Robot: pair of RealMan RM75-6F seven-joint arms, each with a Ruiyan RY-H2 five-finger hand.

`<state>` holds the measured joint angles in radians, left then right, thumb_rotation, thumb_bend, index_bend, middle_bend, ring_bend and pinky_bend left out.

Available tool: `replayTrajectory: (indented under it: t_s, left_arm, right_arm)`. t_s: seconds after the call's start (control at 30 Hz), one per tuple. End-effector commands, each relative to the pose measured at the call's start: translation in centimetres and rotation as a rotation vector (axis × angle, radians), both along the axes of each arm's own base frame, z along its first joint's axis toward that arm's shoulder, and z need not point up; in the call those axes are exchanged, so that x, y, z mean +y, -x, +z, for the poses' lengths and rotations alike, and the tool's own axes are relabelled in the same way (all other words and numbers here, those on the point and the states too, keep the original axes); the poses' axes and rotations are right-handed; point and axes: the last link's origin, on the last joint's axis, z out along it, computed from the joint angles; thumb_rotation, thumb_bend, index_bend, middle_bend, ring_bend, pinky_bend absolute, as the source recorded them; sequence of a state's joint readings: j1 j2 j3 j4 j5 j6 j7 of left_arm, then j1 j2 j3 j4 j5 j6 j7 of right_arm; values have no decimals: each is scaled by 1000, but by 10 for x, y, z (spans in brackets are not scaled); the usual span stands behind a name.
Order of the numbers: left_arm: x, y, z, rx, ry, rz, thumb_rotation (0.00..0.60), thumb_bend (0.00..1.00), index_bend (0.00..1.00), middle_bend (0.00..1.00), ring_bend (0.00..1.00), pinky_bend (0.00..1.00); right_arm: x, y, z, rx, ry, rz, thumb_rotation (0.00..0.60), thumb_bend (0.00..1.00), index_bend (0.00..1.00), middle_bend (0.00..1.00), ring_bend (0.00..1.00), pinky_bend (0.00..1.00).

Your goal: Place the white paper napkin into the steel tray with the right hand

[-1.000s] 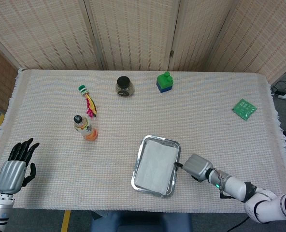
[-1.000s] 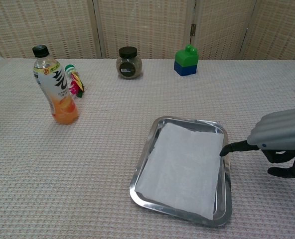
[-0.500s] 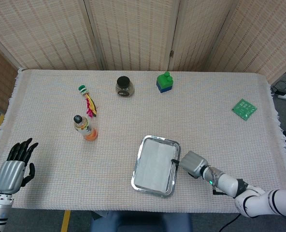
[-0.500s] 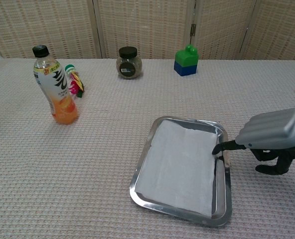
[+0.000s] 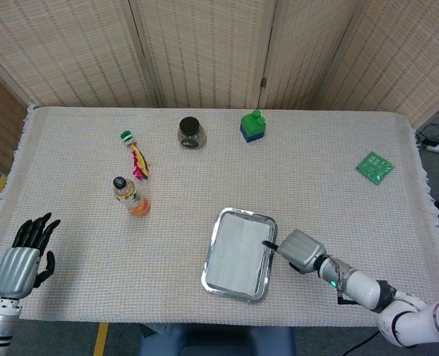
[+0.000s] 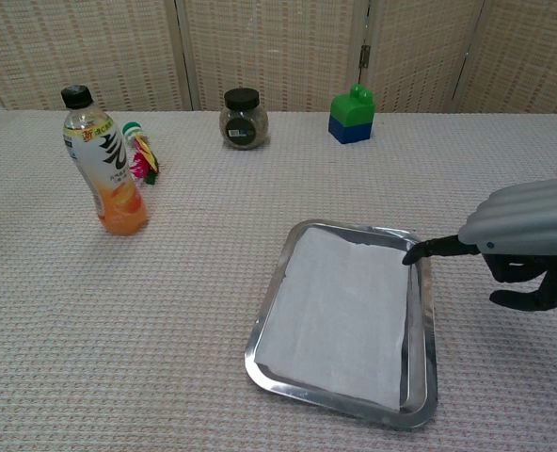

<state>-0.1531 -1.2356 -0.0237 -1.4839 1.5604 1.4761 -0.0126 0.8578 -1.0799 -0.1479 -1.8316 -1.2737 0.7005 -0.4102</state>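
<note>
Napkin (image 6: 340,325) is lying flat inside the tray (image 6: 264,325), covering most of the floor, long axis running w/ the tray's long side, near-to-far from me. So placement is looking done, as far as I can judge.

My right hand (image 6: 528,235) is hovering just beside the tray's far right corner, w/ 1 dark fingertip (image 6: 415,254) poking out over the rim toward the napkin's far right corner. Napkin is lying to the left of my fingers (image 5: 268,245), tray between us. Fingers aren't clamping anything: 1 is stretched out straight, the rest are curling under the palm. Can't tell whether the tip is touching paper or rim, or just sitting above it; chest view is too shallow, head view too small.

Next move is prob just pulling the hand off to the right w/o snagging that corner. If the tip is on the paper, it could drag the sheet up over the rim.

Left hand (image 5: 23,256) is sitting far off at the left tabletop (image 6: 203,188) edge, fingers spread, holding nothing; right is way nearer.

Hidden: the curled fingers' undersides, and my right hand is getting cut off at the chest view's edge.
</note>
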Motion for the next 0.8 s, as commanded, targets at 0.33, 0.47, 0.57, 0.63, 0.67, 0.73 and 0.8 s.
replayTrajectory:
  t_s: [0.33, 0.47, 0.57, 0.63, 0.67, 0.73, 0.8]
  left_arm:
    - [0, -1, -1, 14, 5, 5, 600, 794, 47, 0, 0, 0]
    - [1, 0, -1, 18, 0, 7, 600, 794, 0, 0, 0, 0]
    - [-1, 0, -2, 31, 2, 7, 600, 794, 0, 0, 0, 0]
    - [-1, 1, -3, 40, 4, 11, 600, 794, 0, 0, 0, 0]
    - [-1, 1, -4, 42, 3, 13, 600, 794, 0, 0, 0, 0]
    - [-1, 1, -5, 49, 2, 13, 600, 794, 0, 0, 0, 0]
    - [0, 2, -6, 53, -3, 20, 600, 793, 0, 0, 0, 0]
  right_arm:
    - [38, 79, 101, -344, 553, -100, 600, 572, 0, 0, 0, 8]
    - [65, 110, 119, -304, 823, -45, 600, 572, 0, 0, 0, 0]
    - [85, 133, 118, -330, 838, -118, 600, 572, 0, 0, 0, 0]
    - [94, 144, 118, -350, 842, -158, 600, 573, 0, 0, 0, 0]
    - [97, 148, 118, -343, 828, -178, 600, 572, 0, 0, 0, 0]
    - [97, 147, 120, -349, 827, -180, 600, 572, 0, 0, 0, 0]
    - [98, 148, 119, -344, 825, -187, 600, 572, 0, 0, 0, 0]
